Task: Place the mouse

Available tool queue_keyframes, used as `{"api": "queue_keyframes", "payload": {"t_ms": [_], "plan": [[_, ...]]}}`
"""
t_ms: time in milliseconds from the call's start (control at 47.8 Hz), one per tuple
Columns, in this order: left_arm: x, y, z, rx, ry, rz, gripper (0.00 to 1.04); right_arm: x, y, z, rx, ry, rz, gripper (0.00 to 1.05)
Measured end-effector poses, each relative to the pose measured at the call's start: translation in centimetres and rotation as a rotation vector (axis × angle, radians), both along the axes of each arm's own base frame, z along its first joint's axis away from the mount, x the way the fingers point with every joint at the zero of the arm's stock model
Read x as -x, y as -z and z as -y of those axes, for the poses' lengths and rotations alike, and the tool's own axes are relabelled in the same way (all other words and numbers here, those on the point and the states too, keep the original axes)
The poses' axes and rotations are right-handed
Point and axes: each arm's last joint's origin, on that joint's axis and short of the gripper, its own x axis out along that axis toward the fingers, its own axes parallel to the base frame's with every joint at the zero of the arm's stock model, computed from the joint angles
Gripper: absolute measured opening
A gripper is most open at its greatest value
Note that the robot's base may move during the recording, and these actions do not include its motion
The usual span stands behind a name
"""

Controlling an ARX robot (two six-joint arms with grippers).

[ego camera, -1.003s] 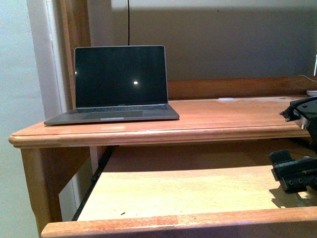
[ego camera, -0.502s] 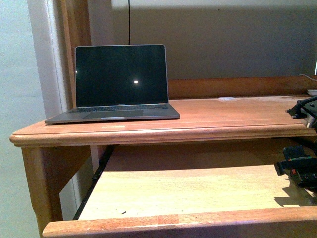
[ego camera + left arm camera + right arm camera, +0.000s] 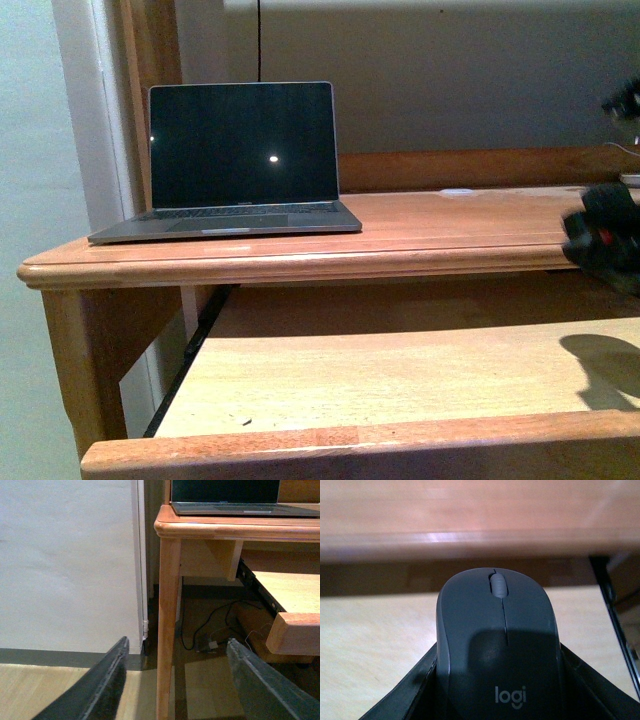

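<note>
The right gripper, blurred at 3 o'clock in front view, is clamped on the mouse. The left gripper has its jaws apart.

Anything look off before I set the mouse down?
Nothing stands out. The mouse sits straight between the fingers of the right gripper, which is blurred in the front view. The laptop stands open and flat on the desk. Nothing looks spilled or damaged.
</note>
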Motion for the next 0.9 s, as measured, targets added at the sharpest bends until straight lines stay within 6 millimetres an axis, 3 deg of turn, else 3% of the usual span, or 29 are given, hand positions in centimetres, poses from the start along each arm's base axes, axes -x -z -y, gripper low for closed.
{"api": "queue_keyframes", "payload": {"t_ms": [84, 209, 293, 418, 523, 669, 794, 899], "plan": [[0.0, 0.0, 0.0, 0.000, 0.000, 0.000, 0.79, -1.0, -2.7, -1.9, 0.004, -0.011, 0.058, 0.55], [0.0, 0.0, 0.0, 0.000, 0.000, 0.000, 0.97, -3.2, -5.0, -4.5, 0.011, 0.001, 0.094, 0.55], [0.0, 0.0, 0.0, 0.000, 0.000, 0.000, 0.97, -5.4, -5.7, -6.5, 0.022, 0.018, 0.097, 0.55], [0.0, 0.0, 0.0, 0.000, 0.000, 0.000, 0.97, -9.5, -4.8, -9.7, 0.070, 0.057, 0.072, 0.55], [0.0, 0.0, 0.0, 0.000, 0.000, 0.000, 0.97, -12.9, -2.8, -11.8, 0.102, 0.092, 0.056, 0.55], [0.0, 0.0, 0.0, 0.000, 0.000, 0.000, 0.97, -15.0, -1.4, -13.2, 0.096, 0.118, 0.088, 0.55], [0.0, 0.0, 0.0, 0.000, 0.000, 0.000, 0.97, -15.1, -1.6, -14.1, 0.052, 0.086, 0.144, 0.78], [0.0, 0.0, 0.0, 0.000, 0.000, 0.000, 0.97, -14.0, -2.2, -13.7, 0.004, 0.058, 0.197, 0.97]]}}
